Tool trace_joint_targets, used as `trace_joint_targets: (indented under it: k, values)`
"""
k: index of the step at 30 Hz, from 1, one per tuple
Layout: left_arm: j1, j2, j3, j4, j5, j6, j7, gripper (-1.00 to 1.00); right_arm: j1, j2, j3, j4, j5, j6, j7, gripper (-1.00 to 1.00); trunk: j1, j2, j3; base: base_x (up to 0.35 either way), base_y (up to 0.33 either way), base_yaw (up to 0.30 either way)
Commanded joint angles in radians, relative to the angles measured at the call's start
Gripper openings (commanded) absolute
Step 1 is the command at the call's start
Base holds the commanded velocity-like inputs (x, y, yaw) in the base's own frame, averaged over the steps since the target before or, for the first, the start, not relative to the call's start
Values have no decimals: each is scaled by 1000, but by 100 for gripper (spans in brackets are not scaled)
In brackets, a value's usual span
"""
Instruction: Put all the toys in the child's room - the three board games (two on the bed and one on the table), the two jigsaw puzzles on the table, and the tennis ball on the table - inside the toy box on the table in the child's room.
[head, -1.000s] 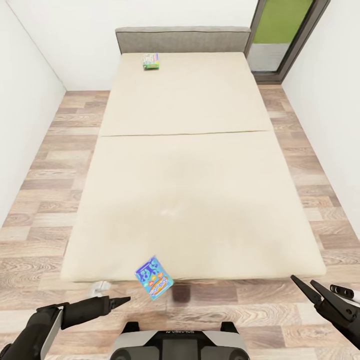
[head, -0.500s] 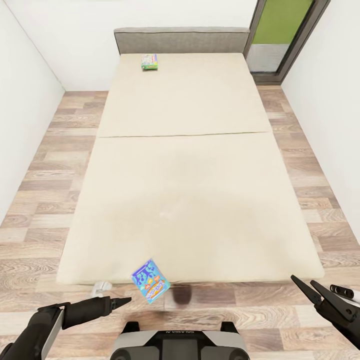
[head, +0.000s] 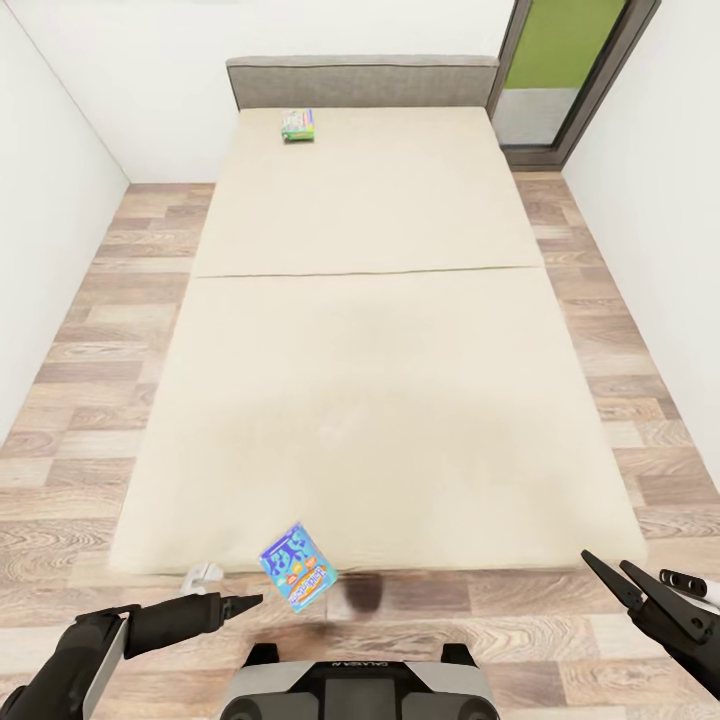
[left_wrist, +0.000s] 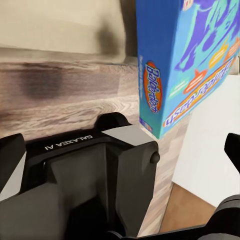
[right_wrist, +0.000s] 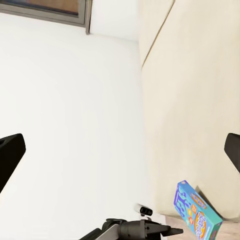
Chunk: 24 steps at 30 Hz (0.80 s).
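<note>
Two board games: blue box (head: 298, 566) at bed (head: 380, 400) foot, green (head: 298, 124) far | left pincer (head: 250, 601) open, right pincer (head: 612, 579) released | approach square, grip box edge.

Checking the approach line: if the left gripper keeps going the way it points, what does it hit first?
Likely the blue game box leaning at the bed foot; the left gripper points right at it. Depth is unclear.
</note>
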Motion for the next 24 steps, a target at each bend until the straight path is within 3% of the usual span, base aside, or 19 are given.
trace_joint_targets:
  k: [1, 10, 24]
  values:
    - [0, 0, 1, 0, 3, 10, -2, 100, 0, 0, 0, 0, -5, 7, -1, 100, 0, 0, 0, 160, -114, 0]
    - [0, 0, 1, -1, 4, 10, -2, 100, 0, 0, 0, 0, -5, 7, -2, 100, 0, 0, 0, 125, -100, 0]
    - [0, 1, 1, -1, 5, 9, -3, 100, 0, 0, 0, 0, -5, 7, -2, 100, 0, 0, 0, 17, -13, 0]
